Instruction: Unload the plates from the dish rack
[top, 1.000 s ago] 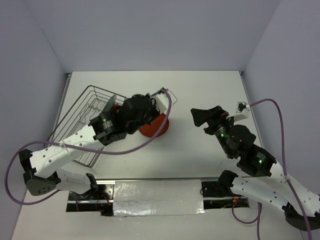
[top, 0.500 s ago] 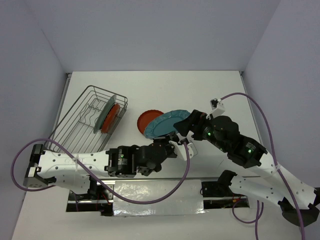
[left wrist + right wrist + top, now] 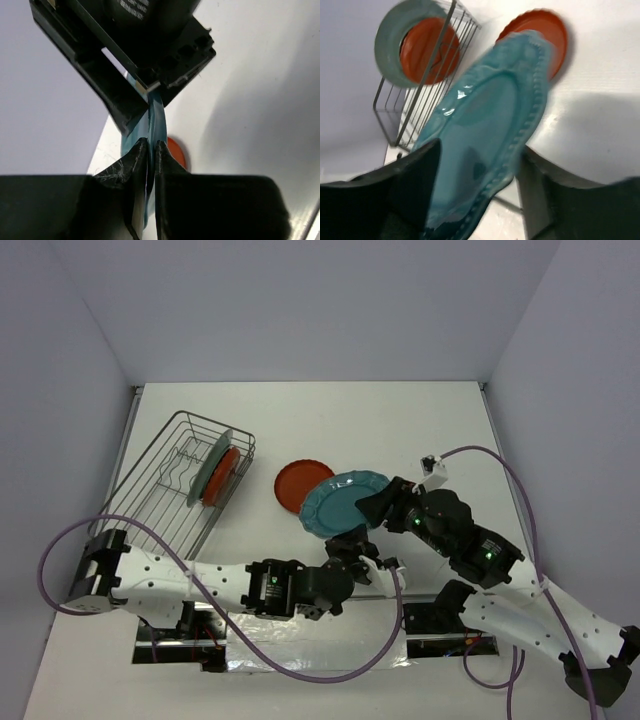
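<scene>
From above I see the left gripper (image 3: 347,538) and the right gripper (image 3: 372,508) meeting at the teal plate (image 3: 343,500), above the table beside a red plate (image 3: 298,482). The dish rack (image 3: 150,500) holds two others. In the left wrist view, fingers (image 3: 139,165) pinch the teal plate's rim. In the right wrist view, the jaws stand wide astride it.

It was a robotics lab's test cell, not a kitchen. A plain white tabletop (image 3: 420,420) sat boxed in by bare pale walls (image 3: 300,300). Two white-and-black jointed robot arms (image 3: 170,578) were fixed at its near edge on a silver metal mounting plate (image 3: 310,640), trailing loose purple cables (image 3: 300,677). A silver wire dish rack (image 3: 150,495) stood near the left edge.
</scene>
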Robot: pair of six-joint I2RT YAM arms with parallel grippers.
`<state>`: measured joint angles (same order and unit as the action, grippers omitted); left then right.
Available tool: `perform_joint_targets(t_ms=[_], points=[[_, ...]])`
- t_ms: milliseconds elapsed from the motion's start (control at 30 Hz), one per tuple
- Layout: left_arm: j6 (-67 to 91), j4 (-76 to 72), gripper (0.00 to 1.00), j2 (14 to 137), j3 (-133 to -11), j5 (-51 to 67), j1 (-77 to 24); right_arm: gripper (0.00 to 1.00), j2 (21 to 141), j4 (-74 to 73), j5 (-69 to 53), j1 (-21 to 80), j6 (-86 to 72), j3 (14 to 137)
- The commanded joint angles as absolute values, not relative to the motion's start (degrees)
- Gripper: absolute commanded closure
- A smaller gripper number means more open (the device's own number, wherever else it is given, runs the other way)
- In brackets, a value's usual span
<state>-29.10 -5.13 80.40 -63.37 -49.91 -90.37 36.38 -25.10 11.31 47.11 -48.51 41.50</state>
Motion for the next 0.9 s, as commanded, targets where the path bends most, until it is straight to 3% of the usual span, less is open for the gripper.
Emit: perform_joint_targets(t_ms=[0,67,100,233,333,400,467,500,567,867], points=[[-35.3,-19.5,1.00,80.0,-62.4,-54.8,-91.1,0.38,35.1,-19.9,12.4,46.1,-47.5,40.0],[-36.1,-21.1,1.00,80.3,-60.5,-54.7,-91.6,0.49,35.0,-18.0,11.4,45.4,-47.5,38.8],[-35.3,-21.4,1.00,80.4,-60.1,-53.9,-91.6,0.64,35.3,-17.0,11.1,45.0,-47.5,38.5],[-34.1,-21.4,1.00,81.1,-59.3,-52.6,-91.6,1.00,37.2,-12.9,7.8,42.3,-47.5,37.3],[-33.3,-20.6,0.91,82.0,-59.9,-53.0,-91.1,1.00,39.3,-8.6,4.4,40.5,-47.5,36.2],[-32.1,-19.4,0.67,82.1,-60.3,-52.7,-90.4,1.00,40.2,-4.7,2.4,38.2,-47.5,35.2],[-30.4,-16.8,0.53,81.7,-60.6,-51.7,-89.7,1.00,41.5,-1.6,0.4,35.3,-47.5,33.9],[-27.9,-15.4,0.32,81.3,-60.9,-50.7,-88.9,1.00,42.1,-0.2,0.1,34.2,-47.5,33.7],[-25.5,-13.1,0.01,79.9,-61.3,-48.3,-87.8,1.00,43.9,2.8,-2.6,31.9,-47.5,34.3],[-11.3,-1.6,0.00,71.5,-60.9,-38.3,-81.2,1.00,54.0,8.1,-20.7,10.5,-47.5,41.4]])
